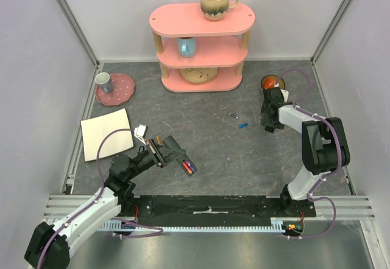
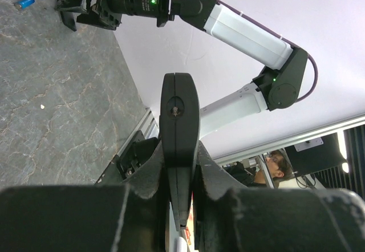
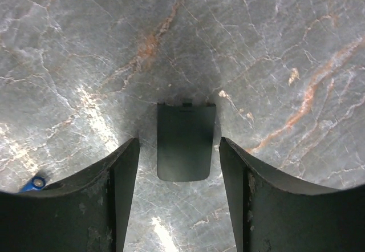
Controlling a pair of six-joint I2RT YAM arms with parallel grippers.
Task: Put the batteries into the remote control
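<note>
My left gripper is shut on the remote control, a slim black bar held above the table at the left. Its open end shows a red-orange and a purple battery side by side. In the left wrist view the remote control stands edge-on, clamped between the fingers of my left gripper. A blue battery and a dark grey battery lie loose on the table. My right gripper points down, open, its fingers either side of a small flat black piece. The blue battery lies to its left.
A pink three-tier shelf stands at the back with a mug on top and a blue cup inside. A pink plate with a grey cup sits at the far left, a white pad nearer. A brown bowl with an orange thing in it is behind my right gripper.
</note>
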